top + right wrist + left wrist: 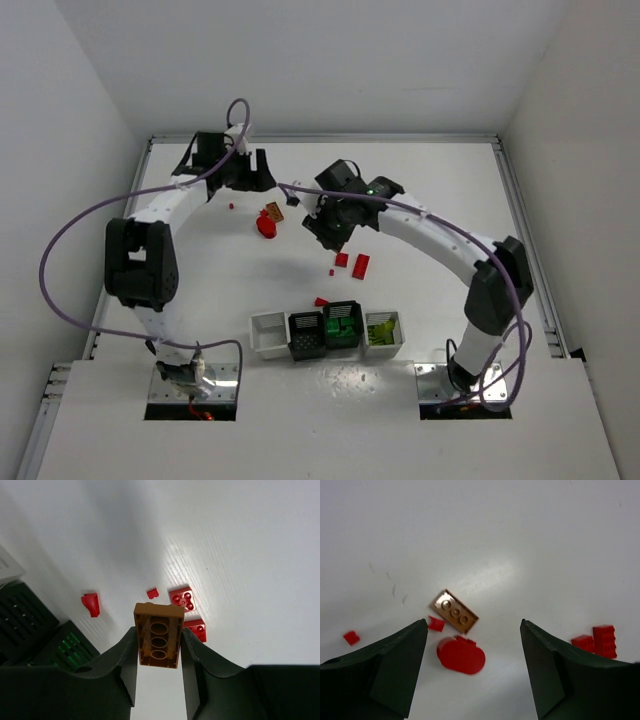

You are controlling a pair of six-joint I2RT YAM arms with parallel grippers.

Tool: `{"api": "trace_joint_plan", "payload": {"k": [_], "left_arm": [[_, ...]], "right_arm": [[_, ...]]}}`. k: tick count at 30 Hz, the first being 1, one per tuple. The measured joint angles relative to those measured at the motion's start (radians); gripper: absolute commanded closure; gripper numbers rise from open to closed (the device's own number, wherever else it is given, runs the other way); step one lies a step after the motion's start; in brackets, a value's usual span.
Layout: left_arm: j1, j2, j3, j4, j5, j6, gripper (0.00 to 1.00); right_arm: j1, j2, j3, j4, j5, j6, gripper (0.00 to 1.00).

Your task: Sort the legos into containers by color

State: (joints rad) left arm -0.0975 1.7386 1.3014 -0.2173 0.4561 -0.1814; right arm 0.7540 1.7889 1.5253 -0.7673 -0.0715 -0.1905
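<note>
White tabletop, boxed in by plain white walls, carries everything we see. From above, the left arm (pixel 150 240) rises from its base and folds forward to the far left of the table, its wrist close to the back edge. The right arm (pixel 440 235) arches from its base toward the middle, with its wrist pointing down over a patch of red legos (pixel 360 265).

The left gripper (pixel 472 625) has its fingers spread wide with nothing between them. Its own camera shows what the overhead view barely resolves. A second orange-brown brick (pixel 454 611) lies underside-up on the table, just beside a rounded red piece (pixel 461 655) and a small red bit (pixel 436 624). Two ridged red bricks (pixel 597 641) lie off to the right.

The right gripper (pixel 159 632) is closed on an orange-brown brick (pixel 159 642), clamped by its long sides and lifted off the table, its hollow underside facing the camera. From overhead the wrist hides this brick. Red pieces (pixel 182 598) lie on the table beneath it.

The containers (pixel 268 335) sit in a row near the arm bases. One black bin (pixel 342 325) holds dark green pieces and the right white bin (pixel 383 333) yellow-green ones. One red piece (pixel 321 301) lies just beyond the row.
</note>
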Motion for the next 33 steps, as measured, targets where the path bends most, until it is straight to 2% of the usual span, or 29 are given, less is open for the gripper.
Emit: {"api": "trace_joint_plan", "payload": {"k": [3, 8, 16, 26, 33], "left_arm": [[-0.027, 0.102, 0.123, -0.016, -0.074, 0.000, 0.20], [-0.109, 0.216, 0.229, -0.079, -0.237, -0.001, 0.23], [-0.212, 0.294, 0.253, -0.181, -0.426, -0.019, 0.24], [-0.223, 0.353, 0.255, -0.217, -0.550, -0.071, 0.21], [-0.223, 0.406, 0.288, -0.213, -0.556, -0.074, 0.21]], "right_arm": [[0.000, -0.077, -0.006, -0.003, -0.053, -0.042, 1.00], [0.012, -0.185, -0.032, -0.005, -0.184, -0.096, 1.00], [0.051, -0.203, -0.043, -0.026, -0.334, -0.183, 1.00], [0.106, -0.195, -0.049, -0.046, -0.376, -0.241, 1.00], [0.120, -0.185, -0.055, -0.045, -0.377, -0.253, 1.00]]}}
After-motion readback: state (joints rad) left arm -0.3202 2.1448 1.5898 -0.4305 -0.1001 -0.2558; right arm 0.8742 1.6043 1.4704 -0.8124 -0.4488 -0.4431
